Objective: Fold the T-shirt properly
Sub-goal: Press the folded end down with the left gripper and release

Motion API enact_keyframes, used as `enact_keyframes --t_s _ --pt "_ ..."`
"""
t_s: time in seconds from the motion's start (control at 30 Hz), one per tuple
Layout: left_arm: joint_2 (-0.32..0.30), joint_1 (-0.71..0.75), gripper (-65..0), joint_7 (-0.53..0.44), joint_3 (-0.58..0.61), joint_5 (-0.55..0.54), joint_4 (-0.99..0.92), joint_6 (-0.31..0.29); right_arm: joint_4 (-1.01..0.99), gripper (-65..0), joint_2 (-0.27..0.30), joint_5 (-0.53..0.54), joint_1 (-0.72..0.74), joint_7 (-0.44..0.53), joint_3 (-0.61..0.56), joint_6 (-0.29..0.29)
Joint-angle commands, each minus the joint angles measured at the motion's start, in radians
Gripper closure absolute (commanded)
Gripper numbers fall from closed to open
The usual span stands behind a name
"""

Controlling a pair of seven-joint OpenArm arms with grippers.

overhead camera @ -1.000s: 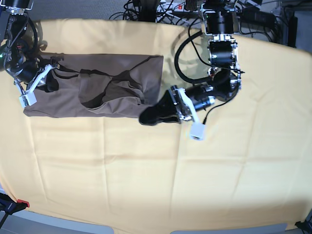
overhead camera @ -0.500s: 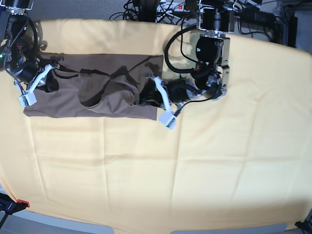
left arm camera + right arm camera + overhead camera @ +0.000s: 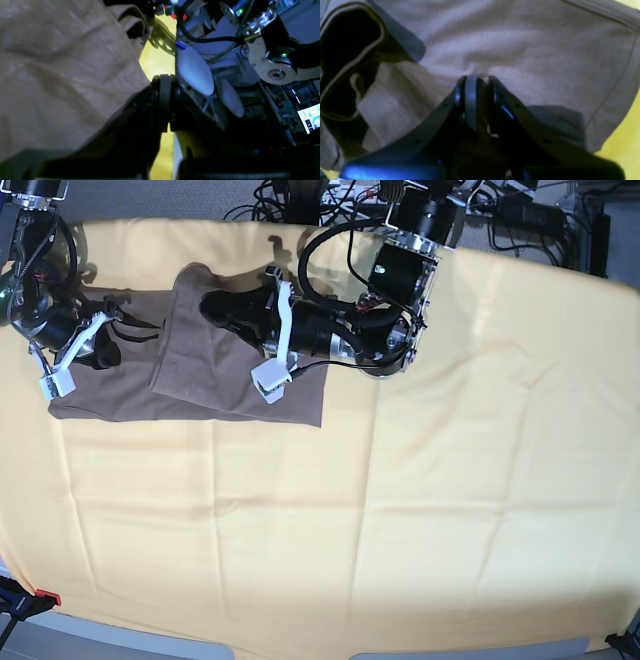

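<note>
Base view: the T-shirt [image 3: 150,385] lies on the yellow cloth [image 3: 400,510] near the far left part of the covered surface, well apart from the near edge. A folded flap of the garment is drawn leftward over the body of the shirt, and its upper corner stands raised near the far edge.

Left arm: this arm enters from the far side, on the right of the base view, and reaches leftward across the shirt. The left gripper [image 3: 215,308] sits at the raised flap. In the left wrist view its jaws stand pressed together, with the taupe fabric [image 3: 62,75] filling the frame just beside them. Whether any fabric is pinched between the jaws cannot be determined. A strip of yellow cloth shows beyond the fabric edge.

Right arm: this arm stands at the far left of the base view, over the left end of the shirt. The right gripper [image 3: 477,77] has its jaws only slightly parted, tips hovering above the shirt. A small pucker of fabric shows beyond the tips, but the T-shirt is not pinched. A dark folded opening with a stitched hem [image 3: 350,65] lies to the left of the jaws, and a seam runs along the upper right.
</note>
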Motion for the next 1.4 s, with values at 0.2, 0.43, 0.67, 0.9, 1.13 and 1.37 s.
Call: enact_keyframes --t_s 0.2,0.43,0.67,0.9,1.13,1.37 --pt "0.011 -0.032 0.0 -0.173 -0.100 0.119 0.019 -0.008 0.118 -28.5 0.021 0.130 0.039 -0.002 0.053 0.000" --pt "0.001 -0.027 0.0 -0.224 -0.182 0.198 0.019 -0.008 0.156 -38.1 0.029 0.069 0.134 -0.057 0.261 -0.015" --pt "-0.057 -0.030 0.0 -0.221 -0.211 0.140 0.019 -0.008 0.003 -43.5 0.030 0.059 0.063 -0.093 0.380 -0.128" --pt "-0.122 -0.030 0.0 -0.214 -0.211 0.134 0.019 -0.008 -0.239 -43.5 0.029 0.355 0.064 -0.241 0.380 -0.068" --pt "-0.159 -0.031 0.0 -0.212 -0.211 0.093 0.019 -0.008 -0.312 -43.5 0.029 0.419 0.064 -0.297 0.330 -0.005" --pt "-0.159 -0.031 0.0 -0.198 -0.211 0.082 0.019 -0.008 -0.312 -42.7 0.030 0.418 0.067 -0.297 0.195 0.000"
